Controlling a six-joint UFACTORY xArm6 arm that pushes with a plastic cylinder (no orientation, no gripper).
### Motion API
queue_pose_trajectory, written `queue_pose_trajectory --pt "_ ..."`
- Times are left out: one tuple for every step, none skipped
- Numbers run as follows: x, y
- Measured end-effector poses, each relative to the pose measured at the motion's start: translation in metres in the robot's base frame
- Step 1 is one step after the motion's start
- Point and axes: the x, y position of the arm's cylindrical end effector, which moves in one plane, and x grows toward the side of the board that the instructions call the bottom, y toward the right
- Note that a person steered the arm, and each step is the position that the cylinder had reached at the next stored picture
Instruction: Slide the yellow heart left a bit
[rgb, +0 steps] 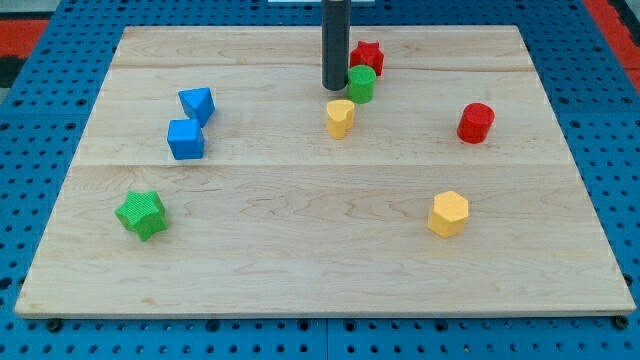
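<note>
The yellow heart (340, 117) sits on the wooden board (320, 260) a little right of centre, toward the view's top. My tip (335, 87) is just above the heart in the view, a short gap from it. A green cylinder (361, 83) stands right beside the tip on its right, close to the heart's upper right. A red star (368, 56) lies behind the green cylinder.
A blue triangular block (197, 103) and a blue cube (186, 139) sit at the left. A green star (141, 214) lies at the lower left. A red cylinder (476, 122) is at the right, a yellow hexagon (448, 213) at the lower right.
</note>
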Motion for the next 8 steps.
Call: queue_pose_trajectory --pt "0.014 0.031" --pt "0.027 0.058" --pt "0.046 0.058" --pt "0.052 0.058" --pt "0.052 0.057" --pt "0.052 0.056" --pt "0.052 0.036" --pt "0.052 0.011"
